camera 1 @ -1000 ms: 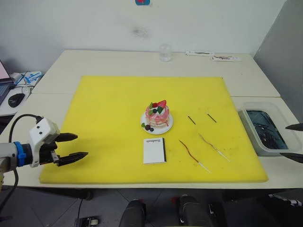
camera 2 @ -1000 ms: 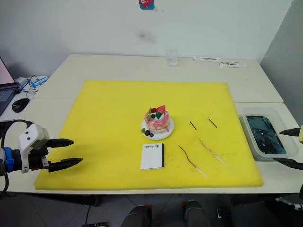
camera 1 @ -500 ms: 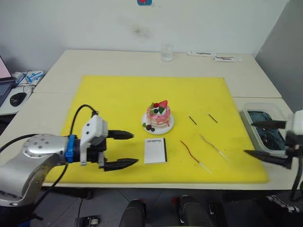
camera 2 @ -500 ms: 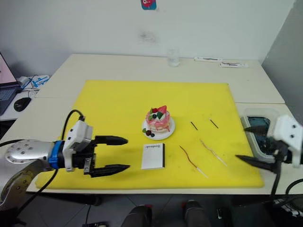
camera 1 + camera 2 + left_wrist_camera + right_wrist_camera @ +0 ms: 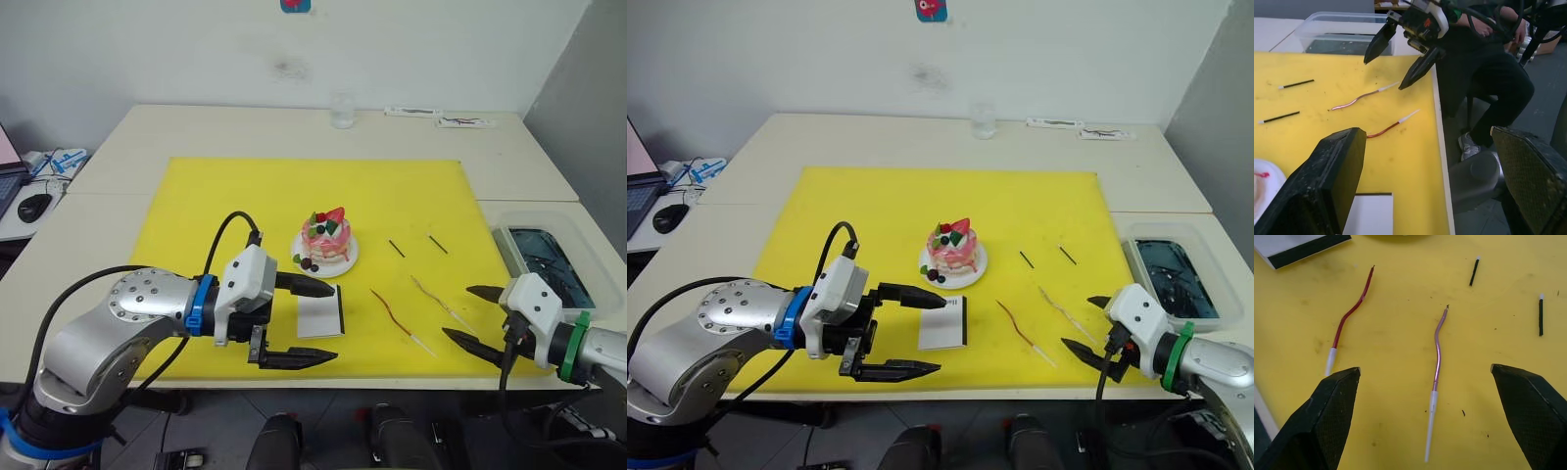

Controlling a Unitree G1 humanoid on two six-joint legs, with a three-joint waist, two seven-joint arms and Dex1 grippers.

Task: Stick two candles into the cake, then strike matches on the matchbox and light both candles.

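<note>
The pink-and-white cake (image 5: 326,238) sits on its white plate in the middle of the yellow mat (image 5: 225,206). Just in front of it lies the white matchbox (image 5: 321,313). My left gripper (image 5: 333,323) is open, one finger over the box's left part and the other nearer the mat's front edge. The dark red candle (image 5: 390,311) and the tan candle (image 5: 436,302) lie flat to the right of the box. Behind them lie two matches (image 5: 396,249) (image 5: 438,245). My right gripper (image 5: 458,312) is open just right of the tan candle (image 5: 1437,352), which lies between its fingers in the right wrist view.
A clear bin (image 5: 549,264) with dark contents stands right of the mat. A glass (image 5: 342,110) and flat packets (image 5: 441,116) are at the table's back. A mouse (image 5: 32,206) lies far left. A seated person (image 5: 1484,73) is in the left wrist view beyond the table's right side.
Both arms have swung inward. The left gripper moved right to the matchbox. The right gripper came in from the bin side to the tan candle. Nothing was picked up.
</note>
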